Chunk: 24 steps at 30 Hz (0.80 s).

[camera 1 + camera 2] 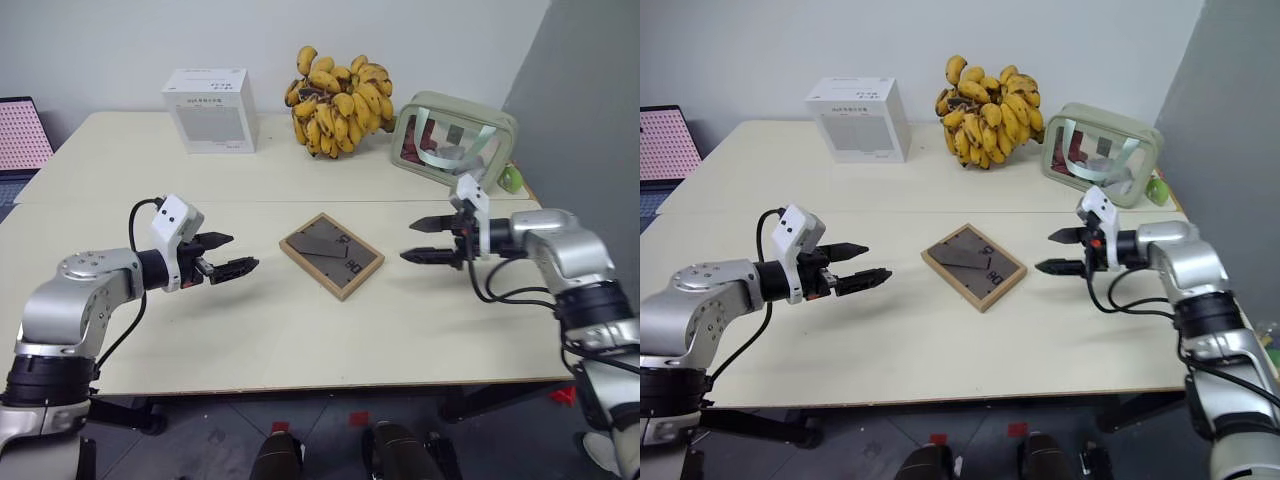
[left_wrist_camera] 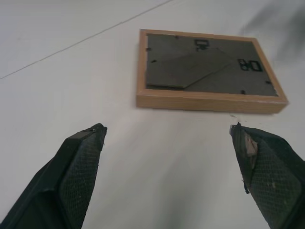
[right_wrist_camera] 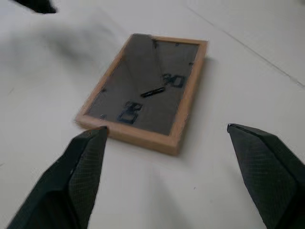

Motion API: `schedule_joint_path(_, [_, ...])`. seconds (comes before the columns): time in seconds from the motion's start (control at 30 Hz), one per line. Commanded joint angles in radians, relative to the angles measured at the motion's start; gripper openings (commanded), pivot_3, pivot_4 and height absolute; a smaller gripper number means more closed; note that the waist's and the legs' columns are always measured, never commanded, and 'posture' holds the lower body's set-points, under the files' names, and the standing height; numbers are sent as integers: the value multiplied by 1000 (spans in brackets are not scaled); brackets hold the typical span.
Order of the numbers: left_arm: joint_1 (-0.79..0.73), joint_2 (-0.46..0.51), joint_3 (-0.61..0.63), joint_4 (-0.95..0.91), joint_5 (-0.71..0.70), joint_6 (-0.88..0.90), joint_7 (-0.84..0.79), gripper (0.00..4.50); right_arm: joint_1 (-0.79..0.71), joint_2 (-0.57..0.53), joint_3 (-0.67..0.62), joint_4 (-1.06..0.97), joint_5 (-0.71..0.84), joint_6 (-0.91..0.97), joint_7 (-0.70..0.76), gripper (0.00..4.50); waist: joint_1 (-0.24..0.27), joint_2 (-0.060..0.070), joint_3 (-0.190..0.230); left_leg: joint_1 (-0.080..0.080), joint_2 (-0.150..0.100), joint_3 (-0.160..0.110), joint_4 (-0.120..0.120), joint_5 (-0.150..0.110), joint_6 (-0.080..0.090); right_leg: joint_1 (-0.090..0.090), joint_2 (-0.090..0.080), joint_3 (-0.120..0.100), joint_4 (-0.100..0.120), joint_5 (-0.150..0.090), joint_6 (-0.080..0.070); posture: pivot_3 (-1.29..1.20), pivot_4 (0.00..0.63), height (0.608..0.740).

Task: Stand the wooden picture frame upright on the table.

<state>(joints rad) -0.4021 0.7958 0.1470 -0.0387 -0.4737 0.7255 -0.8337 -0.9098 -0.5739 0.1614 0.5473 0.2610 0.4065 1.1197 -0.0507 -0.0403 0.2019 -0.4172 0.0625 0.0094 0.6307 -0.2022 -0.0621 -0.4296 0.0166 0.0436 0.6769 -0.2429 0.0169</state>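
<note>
Barely begun: wooden picture frame [image 1: 331,254] flat and face-down on the bench [image 1: 280,340], midway between left jaws [image 1: 222,256] and right jaws [image 1: 428,241], both wide open, empty, apart from it; gripping and standing upright left.

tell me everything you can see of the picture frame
The frame is a small rectangle with a light wood border. It lies flat, face down on the table, so its dark grey back panel faces up, with the stand folded flat against it and small dark clips at the edges. It sits skewed near the table's middle, just in front of the seam, between the two grippers. Nothing but the table touches it.
</note>
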Motion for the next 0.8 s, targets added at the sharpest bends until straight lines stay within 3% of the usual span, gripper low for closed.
schedule_joint_path(0.03, [51,-111,40,-98,-3,38,166,3381,-79,68,-4,229,-120,-219,-163,3216,0,0,0,-1,0,0,0,0,0,0,0,0,0,0,0,0,150,740])
schedule_joint_path(0.2, [117,-295,-4,-183,75,34,390,2232,-153,172,7,483,-240,-416,-362,1962,3,-2,0,-1,0,0,0,0,0,1,-1,0,-1,0,0,0,150,740])
schedule_joint_path(0.33, [110,-430,-37,-148,143,1,532,1305,-184,237,10,614,-305,-501,-495,903,5,-2,-1,-1,-1,0,0,0,0,1,-1,1,0,1,0,0,150,740])
schedule_joint_path(0.47, [74,-487,-115,-100,196,2,562,409,-185,301,5,642,-328,-523,-521,0,3,-2,-1,1,-1,0,0,0,0,1,-1,1,2,1,0,0,150,740])
schedule_joint_path(0.53, [57,-494,-146,-82,218,-4,562,50,-167,326,17,622,-338,-531,-488,0,2,-2,-1,1,-1,0,0,0,0,2,0,1,2,1,0,0,150,740])
schedule_joint_path(0.63, [24,-499,-168,-51,236,-13,555,50,-112,354,27,522,-325,-519,-416,0,1,-1,-1,2,-1,-1,0,0,0,3,0,0,2,1,0,0,150,740])
schedule_joint_path(0.8, [2,-429,-194,-59,232,28,467,50,68,358,55,116,-274,-309,-298,0,2,-1,-1,2,-1,-2,0,0,0,4,0,0,2,1,0,0,150,740])
